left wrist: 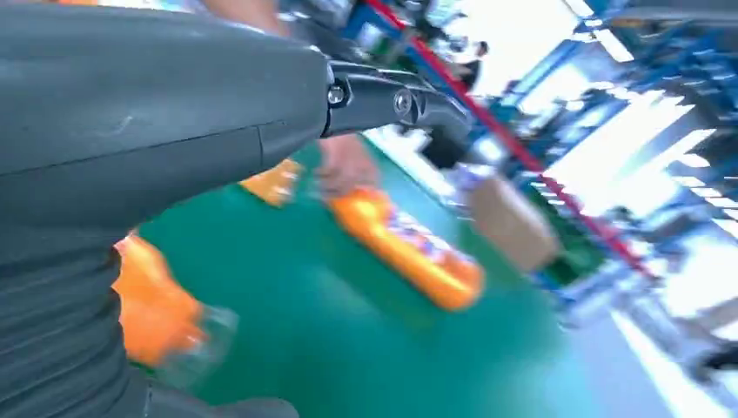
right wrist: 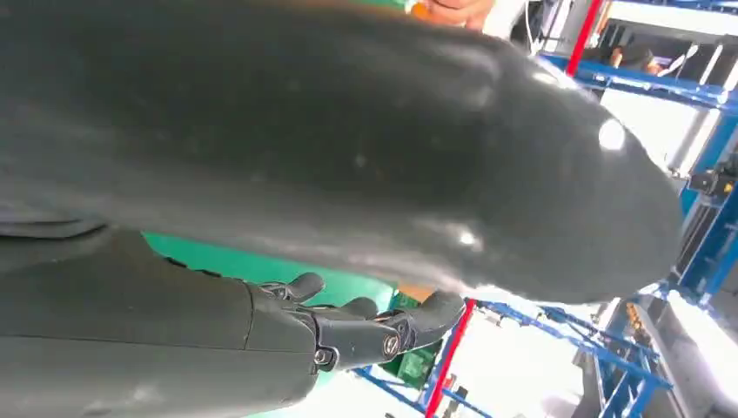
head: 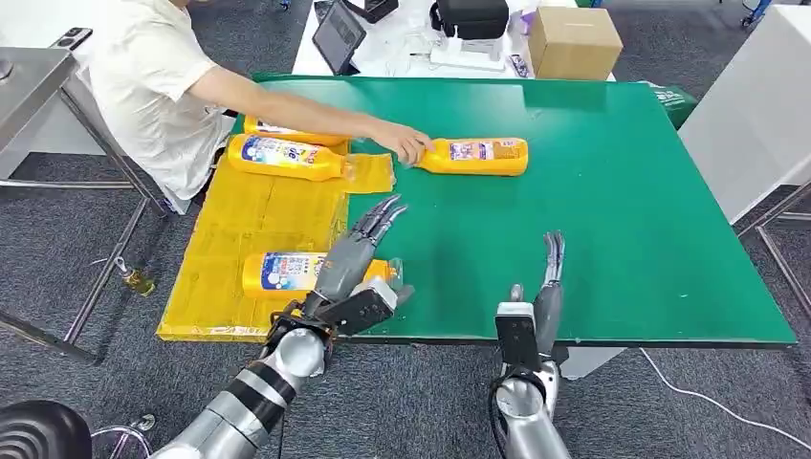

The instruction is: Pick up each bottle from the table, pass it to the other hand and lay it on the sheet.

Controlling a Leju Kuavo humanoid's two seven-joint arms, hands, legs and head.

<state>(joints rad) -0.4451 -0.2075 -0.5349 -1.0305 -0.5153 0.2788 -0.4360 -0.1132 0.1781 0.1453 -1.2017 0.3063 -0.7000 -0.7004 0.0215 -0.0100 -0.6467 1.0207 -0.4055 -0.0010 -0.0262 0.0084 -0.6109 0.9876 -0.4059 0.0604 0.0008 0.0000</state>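
Operator: Both arms enter at the near edge of the green tabletop [head: 593,239]. State of each robot hand?

Technician: Left robot hand [head: 359,253] holds nothing, fingers extended and apart, raised above the near bottle [head: 287,273]. Right robot hand [head: 540,306] also holds nothing, fingers straight and pointing away from the robot, over the near tabletop edge.

Operator: Position of the near bottle?

Technician: It lies on its side on the yellow sheet [head: 249,210], cap end toward the green surface, partly hidden by the left robot hand.

Operator: Other bottles?

Technician: Two more lie on the far part of the sheet: the middle bottle [head: 287,158] and, just beyond it, the far bottle [head: 287,132], which is partly covered by a person's arm [head: 287,105]. A fourth bottle [head: 478,156] lies on bare green tabletop, off the sheet; the person's hand [head: 406,143] rests at its cap end.

Operator: Beyond the tabletop?

Technician: A cardboard box [head: 574,43] stands on a white table.
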